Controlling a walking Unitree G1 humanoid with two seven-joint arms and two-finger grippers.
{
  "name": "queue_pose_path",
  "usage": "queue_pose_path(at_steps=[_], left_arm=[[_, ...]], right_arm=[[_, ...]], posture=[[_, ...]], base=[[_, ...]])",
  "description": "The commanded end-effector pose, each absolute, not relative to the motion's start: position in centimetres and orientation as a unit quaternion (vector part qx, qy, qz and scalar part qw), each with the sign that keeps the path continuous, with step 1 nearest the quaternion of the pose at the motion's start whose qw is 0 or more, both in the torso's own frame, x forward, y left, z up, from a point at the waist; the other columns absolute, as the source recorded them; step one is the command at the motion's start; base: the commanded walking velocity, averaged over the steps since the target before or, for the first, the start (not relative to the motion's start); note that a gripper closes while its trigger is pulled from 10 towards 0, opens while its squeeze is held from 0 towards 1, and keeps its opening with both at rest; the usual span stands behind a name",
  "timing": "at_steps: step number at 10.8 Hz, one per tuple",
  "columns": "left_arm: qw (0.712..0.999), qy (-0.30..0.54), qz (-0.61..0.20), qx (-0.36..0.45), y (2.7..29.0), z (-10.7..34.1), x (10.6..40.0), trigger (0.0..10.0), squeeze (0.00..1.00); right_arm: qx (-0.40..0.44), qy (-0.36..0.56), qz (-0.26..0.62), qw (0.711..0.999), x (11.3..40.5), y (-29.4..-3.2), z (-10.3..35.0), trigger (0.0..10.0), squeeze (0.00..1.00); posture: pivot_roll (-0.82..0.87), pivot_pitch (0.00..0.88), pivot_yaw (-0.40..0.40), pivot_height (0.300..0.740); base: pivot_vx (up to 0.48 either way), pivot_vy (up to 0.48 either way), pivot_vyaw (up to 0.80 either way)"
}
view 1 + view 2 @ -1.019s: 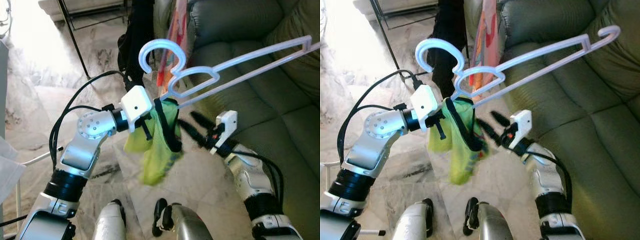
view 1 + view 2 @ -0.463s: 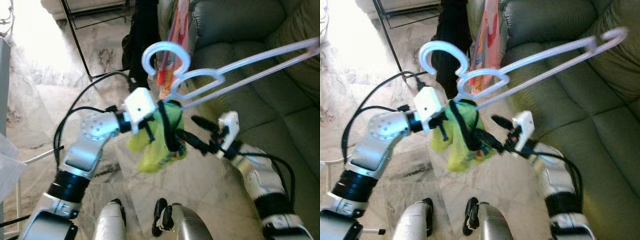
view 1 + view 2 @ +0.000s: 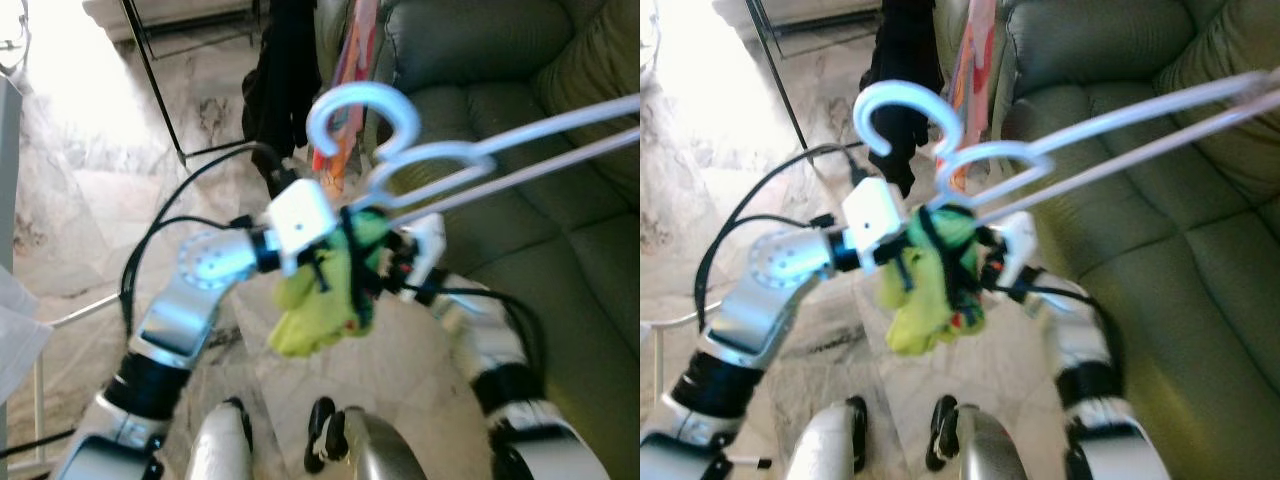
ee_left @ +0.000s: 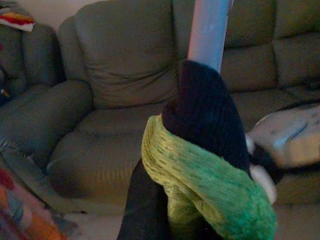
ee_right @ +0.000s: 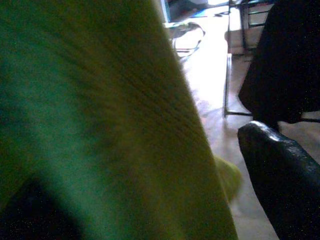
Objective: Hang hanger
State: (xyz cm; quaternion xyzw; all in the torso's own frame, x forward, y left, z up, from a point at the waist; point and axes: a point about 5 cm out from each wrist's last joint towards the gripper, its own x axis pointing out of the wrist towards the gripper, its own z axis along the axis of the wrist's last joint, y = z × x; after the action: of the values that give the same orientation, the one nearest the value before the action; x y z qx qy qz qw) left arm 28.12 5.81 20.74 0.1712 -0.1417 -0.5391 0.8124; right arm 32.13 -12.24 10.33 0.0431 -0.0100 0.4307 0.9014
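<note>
A pale lilac plastic hanger (image 3: 470, 160) is held up in front of me, its hook (image 3: 360, 100) pointing up and its bars running right over the sofa. My left gripper (image 3: 345, 255) is shut on the hanger's neck. A yellow-green garment (image 3: 310, 320) with black trim is bunched there and hangs below it. In the left wrist view a black finger (image 4: 205, 110) presses the green cloth (image 4: 200, 175) against the hanger bar (image 4: 207, 25). My right gripper (image 3: 385, 262) is pushed into the garment from the right, open. The cloth (image 5: 100, 125) lies beside one finger (image 5: 280, 175).
A grey-green sofa (image 3: 560, 270) spans the right side. A black garment (image 3: 285, 60) and an orange-red cloth (image 3: 350, 60) hang behind the hanger. A dark rack leg (image 3: 150, 70) crosses the marble floor (image 3: 90, 200) at the left. My feet are at the bottom.
My right gripper has moved left, from clear of the garment to buried in it. The left arm has carried hanger and garment slightly right, and the cloth is more bunched up.
</note>
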Motion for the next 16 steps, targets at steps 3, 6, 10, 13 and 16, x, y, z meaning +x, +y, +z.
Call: queue_pose_path(at_steps=[3,6,10,13,16], left_arm=[[0.805,-0.185,-0.543,0.149,4.9,23.0,27.3,10.0,0.00],[0.842,-0.194,-0.472,0.175,8.5,24.8,29.7,10.0,0.00],[0.881,-0.151,-0.394,0.214,14.5,24.0,31.8,10.0,0.00],[0.879,-0.014,-0.460,0.122,17.0,18.7,29.6,10.0,0.00],[0.855,0.149,-0.489,0.090,19.4,10.8,26.5,10.0,0.00]], right_arm=[[-0.007,0.086,0.363,0.928,31.6,-12.5,6.6,3.8,0.00],[-0.030,0.181,0.289,0.939,28.8,-18.2,3.1,0.0,0.00],[-0.086,0.156,0.020,0.984,29.0,-28.5,5.7,0.0,0.00],[-0.072,0.028,-0.149,0.986,31.2,-32.4,11.9,0.0,0.00],[-0.074,-0.079,-0.170,0.979,32.6,-32.2,15.6,0.0,0.00]], posture=[[0.10,0.224,-0.096,0.740],[0.09,0.232,-0.109,0.740],[0.05,0.230,-0.122,0.740],[0.05,0.228,-0.124,0.740],[0.05,0.227,-0.129,0.740]], base=[[0.000,0.000,0.00],[0.000,0.000,0.00],[0.000,0.000,0.00],[0.000,0.000,0.00],[0.000,0.000,0.00]])
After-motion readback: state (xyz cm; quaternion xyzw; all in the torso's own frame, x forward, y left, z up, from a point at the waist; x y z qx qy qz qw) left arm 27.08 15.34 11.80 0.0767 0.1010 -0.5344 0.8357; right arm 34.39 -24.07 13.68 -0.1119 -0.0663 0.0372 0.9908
